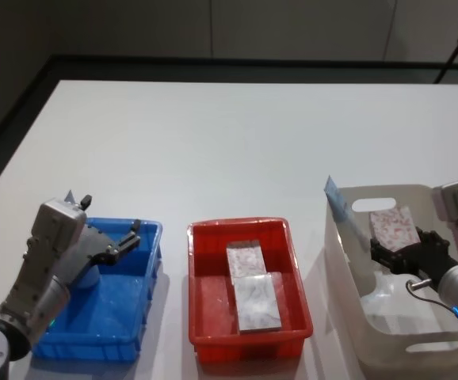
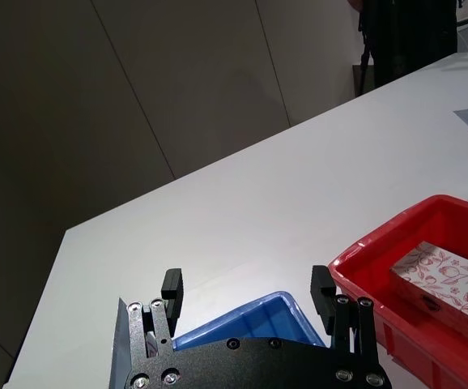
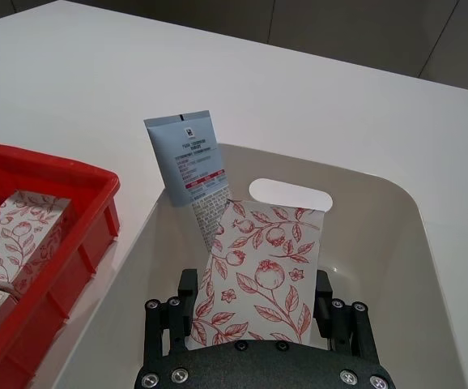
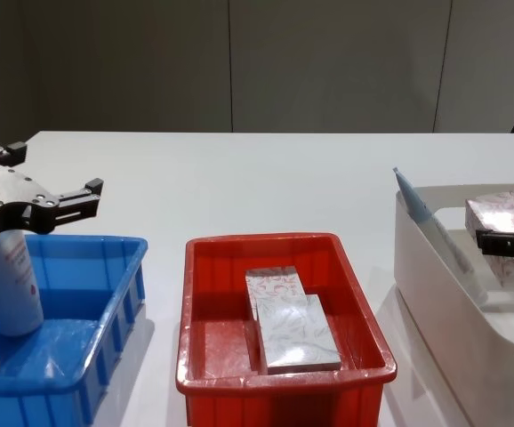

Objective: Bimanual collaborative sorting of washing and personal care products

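While the right gripper [image 3: 254, 312] is pinching a leaf-patterned box [image 3: 258, 271] upright inside the white bin [image 1: 427, 348], its corner is looking likely to catch the bin's rim or nudge the leaning tube [image 3: 189, 166] on the way out. The left gripper [image 1: 122, 241] is hovering over the blue bin [image 4: 106, 356], jaws spread, with one tube [image 4: 8, 280] standing inside. The red bin [image 1: 249, 344] is carrying two boxes [image 1: 253, 297].
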`<state>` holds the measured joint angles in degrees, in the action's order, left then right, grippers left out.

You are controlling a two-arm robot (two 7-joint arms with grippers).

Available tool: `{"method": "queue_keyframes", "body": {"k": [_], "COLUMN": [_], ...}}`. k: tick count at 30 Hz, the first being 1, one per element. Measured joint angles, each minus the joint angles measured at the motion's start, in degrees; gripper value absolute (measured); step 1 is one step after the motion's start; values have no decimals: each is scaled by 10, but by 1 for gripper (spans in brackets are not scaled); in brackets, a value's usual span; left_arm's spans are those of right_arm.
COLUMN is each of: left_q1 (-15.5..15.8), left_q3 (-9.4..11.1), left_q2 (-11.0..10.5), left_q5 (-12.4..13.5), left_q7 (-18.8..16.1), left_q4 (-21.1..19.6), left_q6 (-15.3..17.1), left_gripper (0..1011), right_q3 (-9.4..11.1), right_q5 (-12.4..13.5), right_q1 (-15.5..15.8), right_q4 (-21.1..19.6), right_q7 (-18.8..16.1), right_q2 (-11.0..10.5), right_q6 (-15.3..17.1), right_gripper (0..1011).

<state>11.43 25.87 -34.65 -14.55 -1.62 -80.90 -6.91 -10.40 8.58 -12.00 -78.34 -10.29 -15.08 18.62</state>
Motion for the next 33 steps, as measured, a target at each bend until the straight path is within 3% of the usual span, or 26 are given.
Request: {"method": "queue_keyframes", "body": {"k": [18,33], "left_q1": [0,0], "left_q3": [0,0], "left_q2": [0,0], "left_q5": [0,0], "left_q7": [0,0], "left_q4": [0,0], "left_q6": [0,0], "left_gripper": [1001,1001], "right_q3": [21,20], "right_q5": [-11,-11], "right_q1": [-13,-13], "right_q4": [21,20], "right_q7": [2,1], "right_q2": [25,23], "right_q6": [26,24], "right_gripper": [845,865]}}
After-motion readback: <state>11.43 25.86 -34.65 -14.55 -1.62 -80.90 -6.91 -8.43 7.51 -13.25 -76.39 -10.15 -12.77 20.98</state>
